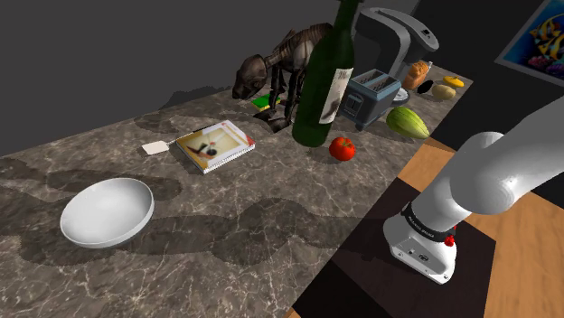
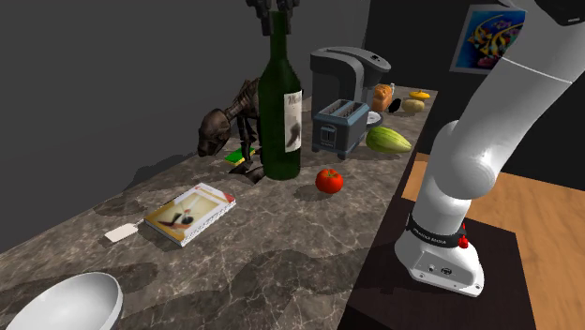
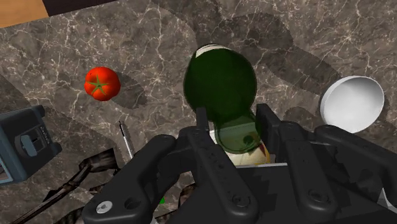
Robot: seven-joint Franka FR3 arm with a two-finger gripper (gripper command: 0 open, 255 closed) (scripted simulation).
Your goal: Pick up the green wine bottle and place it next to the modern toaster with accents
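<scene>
Note the gripper point(image 3: 233, 124) clasped on the neck of the green wine bottle point(image 3: 219, 79), pinching the glass from both sides. Locate the bottle over the marble counter point(image 1: 271, 253), just beside the tomato point(image 1: 342, 148) and in front of the dinosaur skeleton point(image 1: 280, 63), with the toaster point(image 1: 374, 95) near, a little farther along. Treat the base as possibly touching the counter; cannot tell from either exterior view whether it hangs clear.

Raise straight up before travelling. Hold the neck vertical, since a tall body gripped this high probably tends to swing. Steer clear of the skeleton's legs and around the tomato. Lower onto bare counter between tomato and toaster, and release only once the base sits flat.

Count, near to far: one white bowl point(image 1: 107, 211), one book point(image 1: 215, 144), one white spatula point(image 1: 155, 146), one tomato, one bottle, one skeleton, one toaster, one green squash point(image 1: 407, 122), one coffee machine point(image 1: 398, 36).
</scene>
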